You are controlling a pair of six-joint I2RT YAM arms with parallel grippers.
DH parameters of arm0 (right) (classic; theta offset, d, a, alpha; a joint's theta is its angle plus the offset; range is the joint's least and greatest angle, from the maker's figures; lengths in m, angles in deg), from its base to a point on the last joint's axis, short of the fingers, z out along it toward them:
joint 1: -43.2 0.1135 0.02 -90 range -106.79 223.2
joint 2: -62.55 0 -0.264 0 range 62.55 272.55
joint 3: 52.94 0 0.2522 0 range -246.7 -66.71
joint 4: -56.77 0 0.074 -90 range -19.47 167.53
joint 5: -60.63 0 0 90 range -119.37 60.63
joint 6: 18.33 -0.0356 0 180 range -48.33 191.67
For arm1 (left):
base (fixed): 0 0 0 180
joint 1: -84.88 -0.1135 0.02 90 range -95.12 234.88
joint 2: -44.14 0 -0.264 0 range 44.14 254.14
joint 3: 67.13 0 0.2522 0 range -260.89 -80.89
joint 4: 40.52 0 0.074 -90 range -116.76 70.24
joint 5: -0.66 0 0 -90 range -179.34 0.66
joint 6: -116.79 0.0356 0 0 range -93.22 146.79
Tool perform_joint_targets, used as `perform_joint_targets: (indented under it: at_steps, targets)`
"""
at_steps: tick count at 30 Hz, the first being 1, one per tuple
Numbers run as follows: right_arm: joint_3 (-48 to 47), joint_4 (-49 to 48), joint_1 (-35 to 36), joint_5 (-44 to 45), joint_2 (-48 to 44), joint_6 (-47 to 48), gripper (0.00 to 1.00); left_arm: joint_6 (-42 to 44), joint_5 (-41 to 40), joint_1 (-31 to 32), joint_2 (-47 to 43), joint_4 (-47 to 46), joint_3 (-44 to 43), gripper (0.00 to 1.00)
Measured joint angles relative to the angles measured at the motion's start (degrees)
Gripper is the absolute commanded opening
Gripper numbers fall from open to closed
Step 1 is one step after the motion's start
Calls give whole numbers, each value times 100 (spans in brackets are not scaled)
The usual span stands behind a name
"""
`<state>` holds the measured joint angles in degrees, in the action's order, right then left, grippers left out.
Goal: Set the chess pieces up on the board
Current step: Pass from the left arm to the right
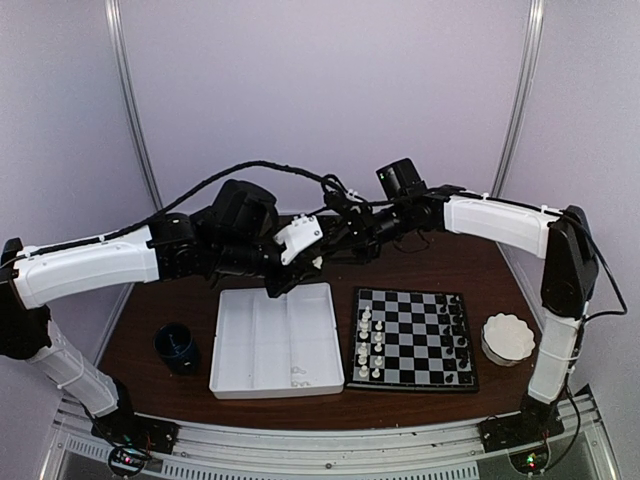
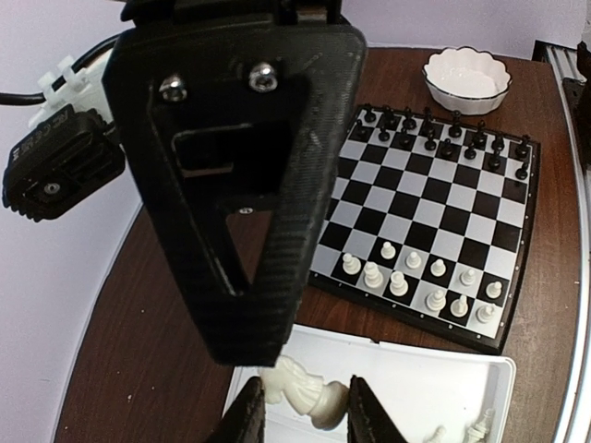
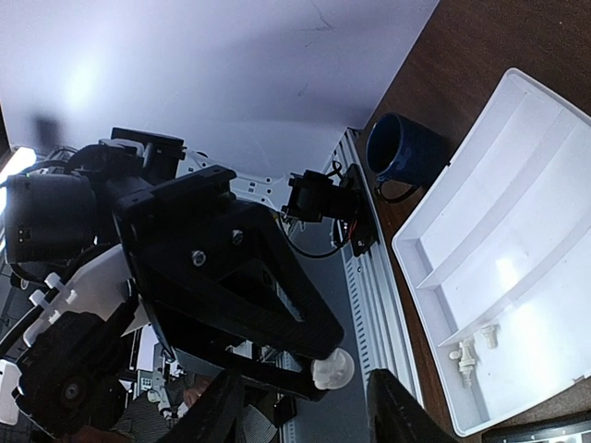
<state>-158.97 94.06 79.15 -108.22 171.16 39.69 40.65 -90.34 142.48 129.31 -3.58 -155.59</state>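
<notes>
Left gripper [image 2: 307, 386] clamps a white piece [image 2: 309, 399]; we see the right gripper [image 3: 305, 377] half open, one finger either side of it.

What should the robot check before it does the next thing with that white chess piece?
1. Left tool gripping the white piece: ok.
2. Right tool has its fingers apart: ok.
3. Right tool lined up on the piece: cannot tell.
4. Empty squares in the white rows of the board: ok.
5. Tray holds more white pieces: ok.
</notes>
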Motion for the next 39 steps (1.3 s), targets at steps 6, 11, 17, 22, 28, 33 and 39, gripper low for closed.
perform_joint_targets:
  at_steps: [6, 11, 17, 22, 28, 33, 39]
  targets:
    - [28, -133, 103, -20, -20, -90, 36, 0, -76, 0, 42, 11, -11, 30]
    - [109, -267, 109, -22, -20, -219, 35, -2, -116, 0, 48, 42, -11, 30]
    - [140, -341, 109, -17, -20, -280, 27, -2, -140, 11, 48, 44, -11, 30]
    - [149, -367, 109, 2, -17, -295, 25, -2, -140, 11, 48, 44, -11, 30]
    - [146, -343, 111, 17, -17, -256, 26, -2, -138, 11, 50, 46, -11, 30]
    - [76, -98, 131, 87, 17, -39, 28, -2, -133, 11, 76, 83, -11, 30]
    - [48, 164, 170, 177, 55, 205, 28, -2, -133, 11, 129, 83, -11, 30]
